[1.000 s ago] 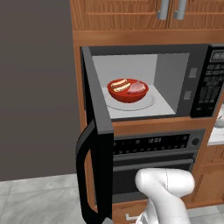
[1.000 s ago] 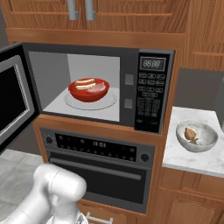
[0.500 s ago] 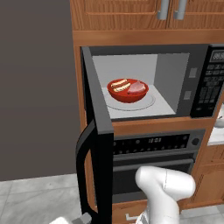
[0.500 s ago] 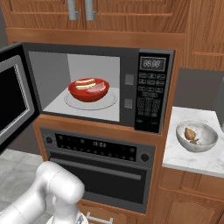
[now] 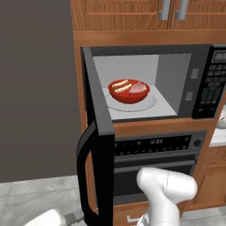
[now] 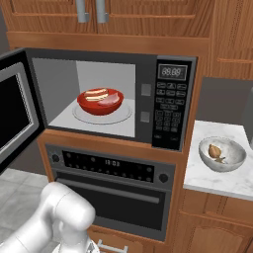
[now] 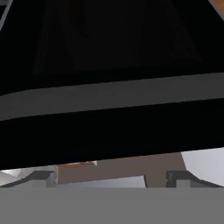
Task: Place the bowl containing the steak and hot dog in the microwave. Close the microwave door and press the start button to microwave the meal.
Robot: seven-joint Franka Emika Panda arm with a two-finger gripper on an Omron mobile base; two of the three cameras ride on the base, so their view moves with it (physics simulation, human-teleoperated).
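The red bowl [image 5: 129, 92] [image 6: 100, 103] sits on the glass turntable [image 5: 150, 102] inside the black microwave [image 6: 170, 106]. In it lie the pink steak [image 5: 138, 88] [image 6: 109, 101] and the hot dog [image 5: 120, 85] [image 6: 95, 94]. The microwave door [image 5: 98, 145] [image 6: 14, 111] stands wide open to the left, its curved handle [image 5: 81, 167] facing out. My gripper [image 7: 111, 177] is open and low, close against the door's dark panel [image 7: 109, 65]. My white wrist [image 5: 47, 218] shows to the left of the door.
A built-in oven [image 6: 113, 183] sits under the microwave. To the right, a marble counter [image 6: 217, 180] carries a pale grey bowl [image 6: 222, 153] with a brown lump. Wooden cabinets [image 6: 91, 10] hang above. Grey floor tiles lie at the lower left.
My arm has swung to the left, and the wrist has come into the left base view to the left of the open door. Bowl and door have not moved.
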